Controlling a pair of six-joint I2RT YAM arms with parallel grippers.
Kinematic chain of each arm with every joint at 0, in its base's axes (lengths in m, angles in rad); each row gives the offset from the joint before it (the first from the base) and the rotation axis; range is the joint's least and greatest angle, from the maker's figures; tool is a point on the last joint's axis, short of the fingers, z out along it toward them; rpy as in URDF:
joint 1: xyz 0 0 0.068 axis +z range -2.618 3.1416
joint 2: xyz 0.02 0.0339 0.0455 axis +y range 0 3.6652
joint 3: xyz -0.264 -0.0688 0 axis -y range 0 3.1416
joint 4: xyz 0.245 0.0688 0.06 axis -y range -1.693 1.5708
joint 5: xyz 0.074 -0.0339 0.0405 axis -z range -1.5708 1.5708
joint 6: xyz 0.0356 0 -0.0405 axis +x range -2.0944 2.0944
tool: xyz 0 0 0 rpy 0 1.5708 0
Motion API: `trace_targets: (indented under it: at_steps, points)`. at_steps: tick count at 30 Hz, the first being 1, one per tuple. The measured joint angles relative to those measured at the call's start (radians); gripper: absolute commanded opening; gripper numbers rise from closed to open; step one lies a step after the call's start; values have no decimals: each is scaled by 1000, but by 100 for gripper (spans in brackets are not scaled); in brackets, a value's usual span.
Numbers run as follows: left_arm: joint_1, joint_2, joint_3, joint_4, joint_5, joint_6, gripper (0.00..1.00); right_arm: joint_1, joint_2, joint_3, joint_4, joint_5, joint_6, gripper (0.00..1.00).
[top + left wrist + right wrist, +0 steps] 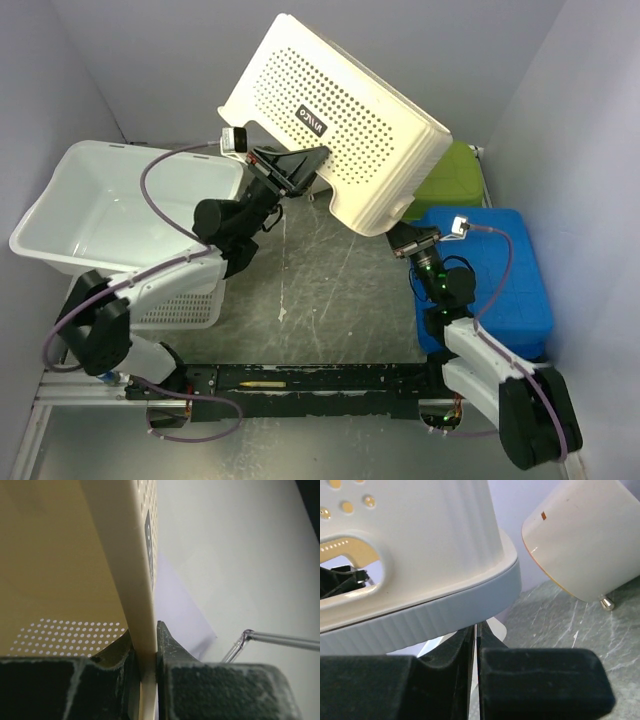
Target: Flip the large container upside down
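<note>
**Inversion of large container (pixel 340 120) judged midway**

The container is being held tilted in the air, its wall being clamped between the fingers of the left gripper (pixel 145 640). The right gripper (pixel 474 632), fingers closed on nothing, is being held just beneath the rim. Further rotation, then lowering, is being called for.

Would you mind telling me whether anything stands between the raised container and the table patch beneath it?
Only the right hand, shut, which seems to sit just under the lower corner of the container. A pale object with a small metal knob stands on the table behind the container; the blue bin and white tub stand off to the sides. The left hand grips its wall.
</note>
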Motion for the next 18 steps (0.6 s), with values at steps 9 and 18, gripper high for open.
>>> trace_targets:
  at_steps: [9, 18]
  points:
    - [42, 315, 77, 231, 154, -196, 7, -7, -222, 16, -294, 7, 23, 2]
    - [53, 341, 75, 246, 179, -190, 7, -5, -300, 355, -1086, 90, -146, 0]
